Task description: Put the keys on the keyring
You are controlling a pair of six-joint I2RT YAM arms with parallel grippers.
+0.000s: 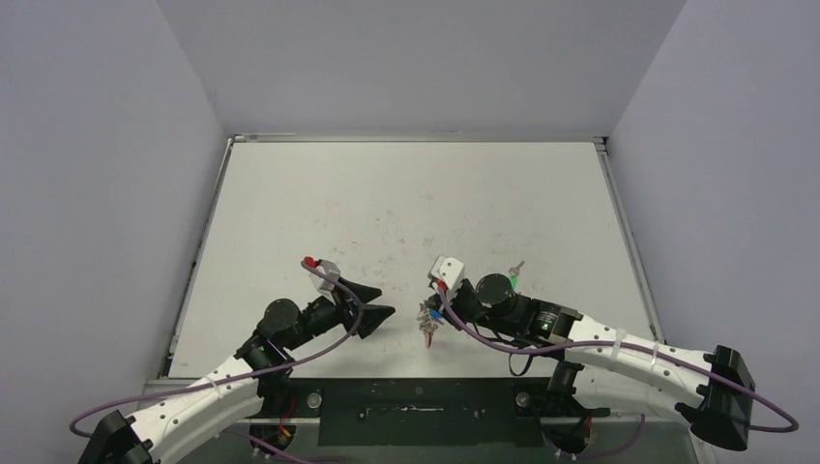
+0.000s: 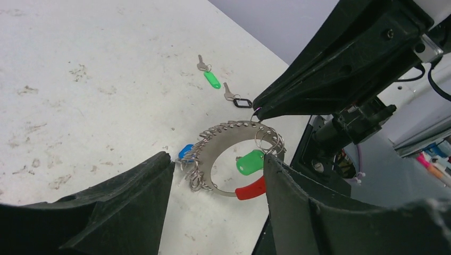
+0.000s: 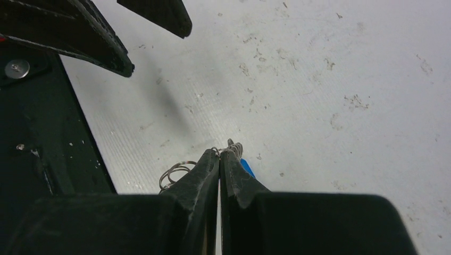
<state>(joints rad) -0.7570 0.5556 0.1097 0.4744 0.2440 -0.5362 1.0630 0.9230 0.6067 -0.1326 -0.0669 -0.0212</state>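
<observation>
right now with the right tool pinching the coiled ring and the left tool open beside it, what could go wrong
The shut right tool grips only the edge of the silvery spiral-coil keyring with a red section, so a nudge from the open left tool could twist or dislodge it. The loose green-headed silver key lies beyond the right arm, likely an awkward reach.
</observation>
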